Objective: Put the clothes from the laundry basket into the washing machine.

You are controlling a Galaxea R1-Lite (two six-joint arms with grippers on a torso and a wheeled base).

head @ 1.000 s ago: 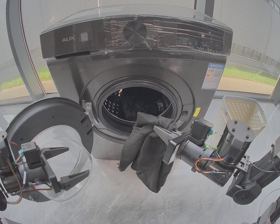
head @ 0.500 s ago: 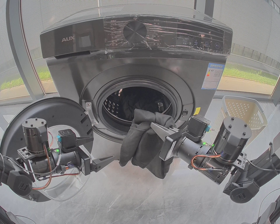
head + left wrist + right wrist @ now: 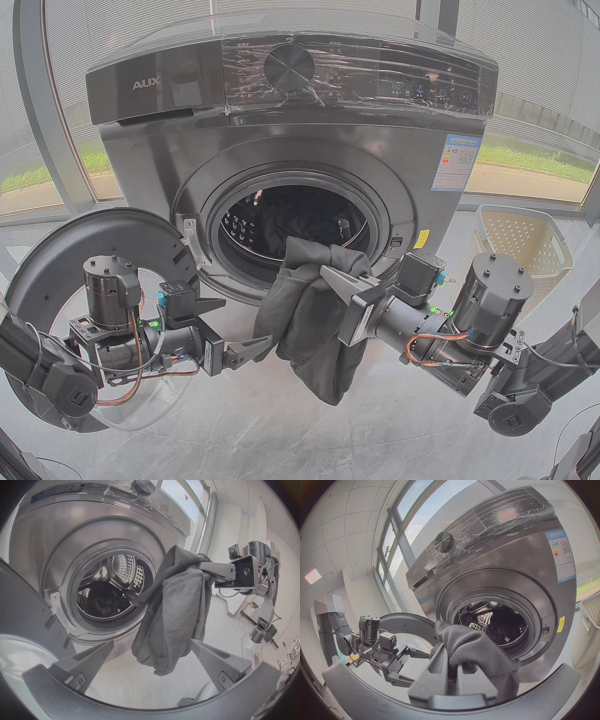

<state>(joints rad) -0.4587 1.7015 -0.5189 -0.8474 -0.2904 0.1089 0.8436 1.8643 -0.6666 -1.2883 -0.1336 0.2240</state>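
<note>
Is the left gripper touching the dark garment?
Cannot tell. Left wrist view: the dark garment hangs between the fingers of the open left gripper; one fingertip overlaps its edge, contact unclear.

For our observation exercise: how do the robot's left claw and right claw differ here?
The left claw is open and empty; the right claw is shut on the grey garment. The left claw sits lower, beside the hanging cloth; the right claw higher, before the washing machine. Both are grey.
</note>
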